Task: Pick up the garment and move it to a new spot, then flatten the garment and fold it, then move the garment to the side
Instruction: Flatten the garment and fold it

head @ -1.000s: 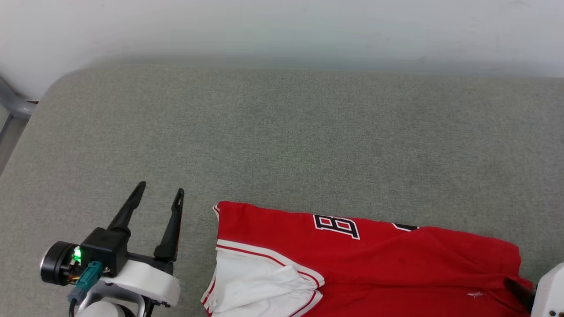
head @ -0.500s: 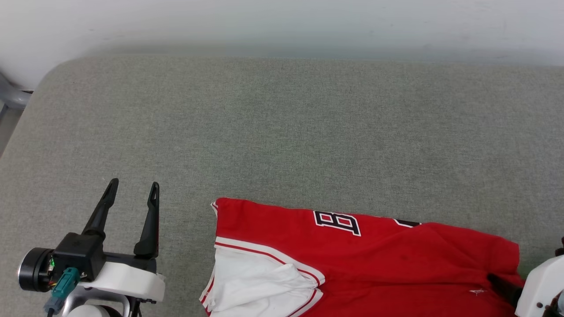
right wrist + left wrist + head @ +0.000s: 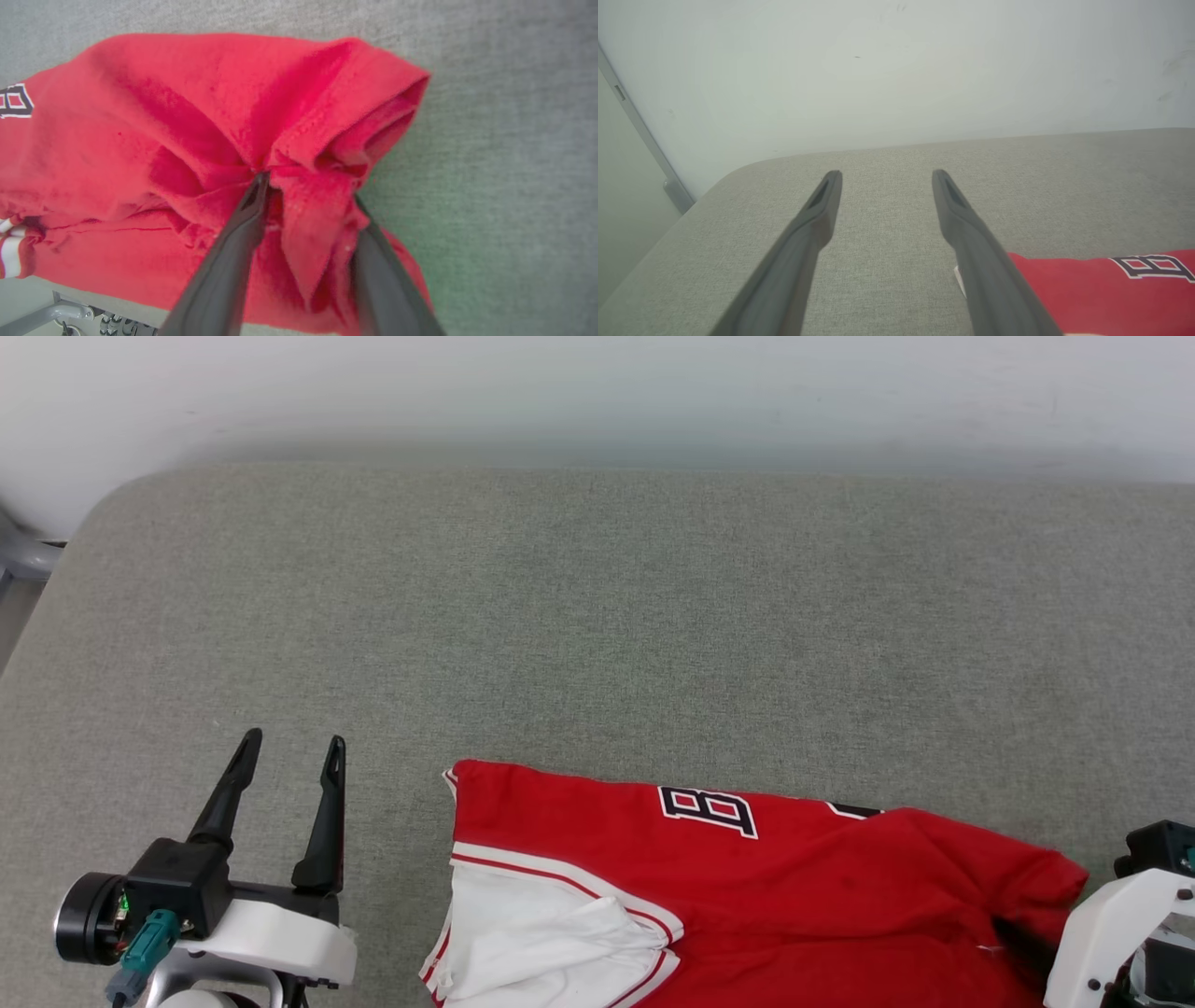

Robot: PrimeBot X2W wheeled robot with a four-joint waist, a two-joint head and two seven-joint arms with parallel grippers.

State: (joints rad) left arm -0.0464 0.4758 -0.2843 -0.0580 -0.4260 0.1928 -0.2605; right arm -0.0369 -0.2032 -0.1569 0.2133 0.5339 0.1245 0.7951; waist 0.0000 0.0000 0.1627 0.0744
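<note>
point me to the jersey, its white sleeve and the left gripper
jersey (image 3: pixel 840 896), head view, on the red body below the lettering
white sleeve (image 3: pixel 541 933), head view, on the middle of the crumpled white cloth
left gripper (image 3: pixel 294 739), head view, midway between its two open fingertips

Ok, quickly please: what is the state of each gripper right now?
Left gripper: open, holding nothing.
Right gripper: set around a bunched fold of the garment; whether it already grips cannot be told.
</note>
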